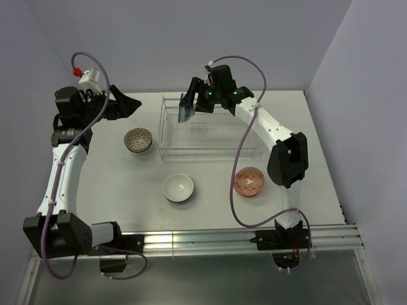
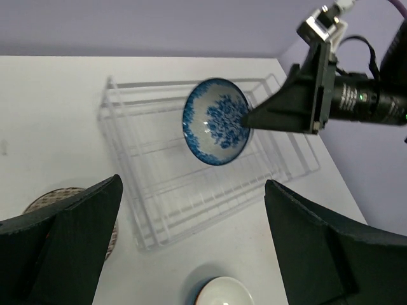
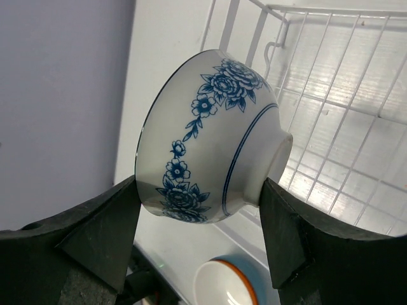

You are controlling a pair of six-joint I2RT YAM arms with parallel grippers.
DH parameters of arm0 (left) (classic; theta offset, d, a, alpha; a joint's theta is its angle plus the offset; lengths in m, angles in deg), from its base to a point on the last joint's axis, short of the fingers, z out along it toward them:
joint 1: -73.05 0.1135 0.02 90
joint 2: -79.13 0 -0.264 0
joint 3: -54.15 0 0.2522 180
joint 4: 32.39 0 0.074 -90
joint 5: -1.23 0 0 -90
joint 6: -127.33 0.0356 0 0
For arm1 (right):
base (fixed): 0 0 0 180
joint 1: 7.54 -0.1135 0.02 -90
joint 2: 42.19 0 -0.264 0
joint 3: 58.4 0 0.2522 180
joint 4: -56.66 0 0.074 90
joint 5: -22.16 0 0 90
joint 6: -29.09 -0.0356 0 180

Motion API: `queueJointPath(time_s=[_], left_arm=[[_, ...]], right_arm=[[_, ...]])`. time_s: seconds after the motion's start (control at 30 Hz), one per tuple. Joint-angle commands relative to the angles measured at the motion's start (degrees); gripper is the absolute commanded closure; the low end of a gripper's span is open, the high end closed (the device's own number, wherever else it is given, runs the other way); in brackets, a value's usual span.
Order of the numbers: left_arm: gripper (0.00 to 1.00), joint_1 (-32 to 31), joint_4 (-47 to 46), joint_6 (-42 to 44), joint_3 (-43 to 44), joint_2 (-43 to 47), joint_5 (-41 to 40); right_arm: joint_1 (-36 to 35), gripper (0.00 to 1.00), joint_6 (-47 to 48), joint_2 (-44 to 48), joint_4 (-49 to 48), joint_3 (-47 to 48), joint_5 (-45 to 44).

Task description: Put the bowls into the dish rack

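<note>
My right gripper [image 1: 191, 105] is shut on the blue-and-white bowl [image 3: 203, 146], one finger [image 3: 121, 216] on its rim and the other on its foot. It holds the bowl [image 2: 216, 121] on its side above the left end of the clear dish rack [image 1: 210, 136], which holds no bowl. My left gripper [image 1: 130, 105] hangs open and holds nothing, left of the rack and behind the grey-brown bowl [image 1: 138, 140]. The white bowl [image 1: 178, 188] and the orange-red bowl [image 1: 248, 181] sit on the table in front of the rack.
The white table ends at purple walls at the back and on both sides. A metal rail [image 1: 254, 236] runs along the near edge by the arm bases. The right arm's elbow [image 1: 287, 159] stands just right of the orange-red bowl.
</note>
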State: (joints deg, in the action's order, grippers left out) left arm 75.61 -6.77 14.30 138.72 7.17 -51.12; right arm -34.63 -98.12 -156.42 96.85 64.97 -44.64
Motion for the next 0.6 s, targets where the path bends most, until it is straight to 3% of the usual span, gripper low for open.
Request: queueJointPath(time_s=[0.0,0.13,0.57], left_arm=[[0.01,4.80,-2.00,-3.34,-1.62,3.23,4.70],[0.01,8.50,-3.42,-4.83,-3.39,3.85,6.82],[0.01,11.67,-7.37,-6.24,-7.52,5.87,9.99]], right_arm=[[-2.17,1.00,4.25,-0.54,-1.30,4.48,-5.09],[-4.28,1.00,5.66,-2.48,-1.65,5.01,-6.94],[-7.45,1.00,12.07,-8.28,-2.09,8.00,-12.92]])
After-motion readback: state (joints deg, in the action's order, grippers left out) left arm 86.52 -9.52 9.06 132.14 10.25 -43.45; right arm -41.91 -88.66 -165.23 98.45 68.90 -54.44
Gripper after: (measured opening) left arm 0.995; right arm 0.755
